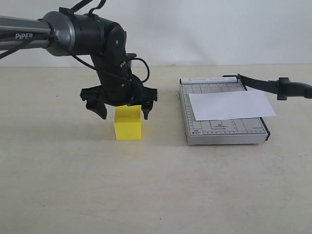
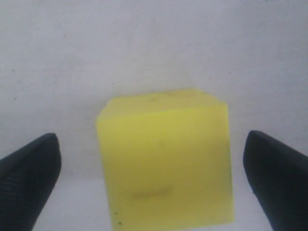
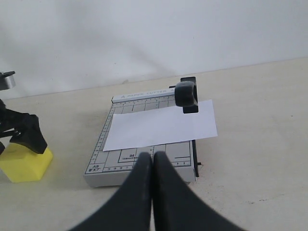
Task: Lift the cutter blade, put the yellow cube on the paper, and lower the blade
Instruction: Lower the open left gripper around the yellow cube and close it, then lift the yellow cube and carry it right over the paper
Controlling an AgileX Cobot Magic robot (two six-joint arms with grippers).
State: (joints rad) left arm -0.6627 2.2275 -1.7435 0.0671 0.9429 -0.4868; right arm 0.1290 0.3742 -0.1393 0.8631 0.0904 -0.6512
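Note:
The yellow cube (image 1: 127, 126) stands on the table left of the grey cutter base (image 1: 195, 127). My left gripper (image 1: 124, 113) is open just above it, its fingers (image 2: 30, 177) straddling the cube (image 2: 166, 161) with a gap on each side. The white paper (image 1: 231, 105) lies across the base. The cutter blade (image 1: 261, 84) is raised, its thick handle (image 1: 295, 89) out to the right. In the right wrist view the handle (image 3: 186, 94) hangs over the paper (image 3: 161, 127). My right gripper (image 3: 153, 156) is shut on nothing, in front of the base (image 3: 103, 174).
A pale wall runs behind the beige table (image 1: 146, 195). In the right wrist view, the cube (image 3: 24, 164) and one left-gripper finger (image 3: 28, 133) show beside the base.

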